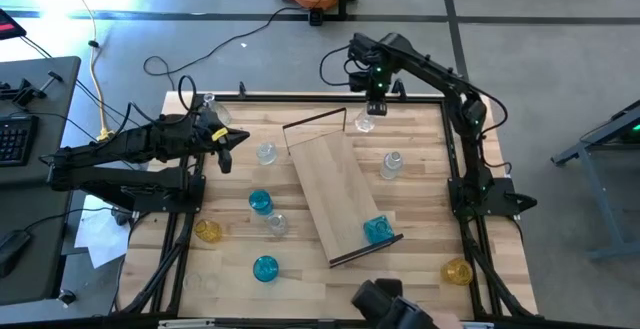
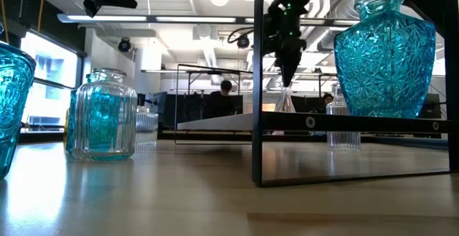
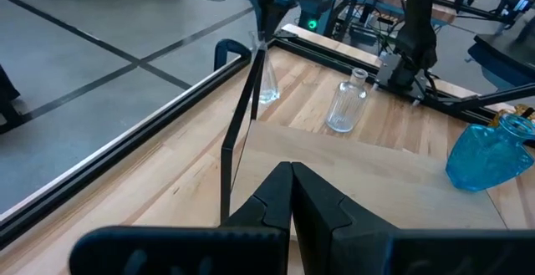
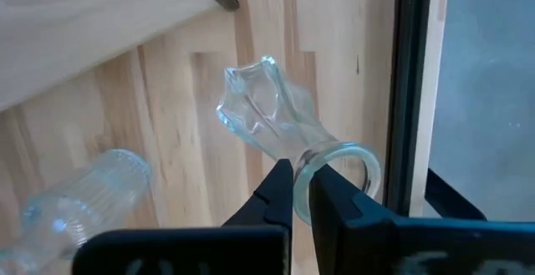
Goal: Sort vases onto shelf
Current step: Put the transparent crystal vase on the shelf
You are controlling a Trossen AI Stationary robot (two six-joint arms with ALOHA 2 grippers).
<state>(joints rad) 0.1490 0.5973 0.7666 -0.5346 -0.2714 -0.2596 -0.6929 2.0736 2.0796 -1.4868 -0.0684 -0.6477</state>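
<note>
Glass is the worry: in the upper middle of the high view the right hand (image 1: 372, 109) pinches only the thin rim of a clear vase (image 4: 272, 112), which hangs above the counter (image 1: 420, 219) just past the shelf's (image 1: 335, 184) far end. Gripped by so little of its lip, the vase could slip or swing and tip against the shelf's dark end frame (image 1: 315, 121) when carried over. One blue vase (image 1: 377, 230) sits on the shelf at lower right; others dot the counter. At left, the left hand (image 1: 238, 139) waits, pressed together and empty.
</note>
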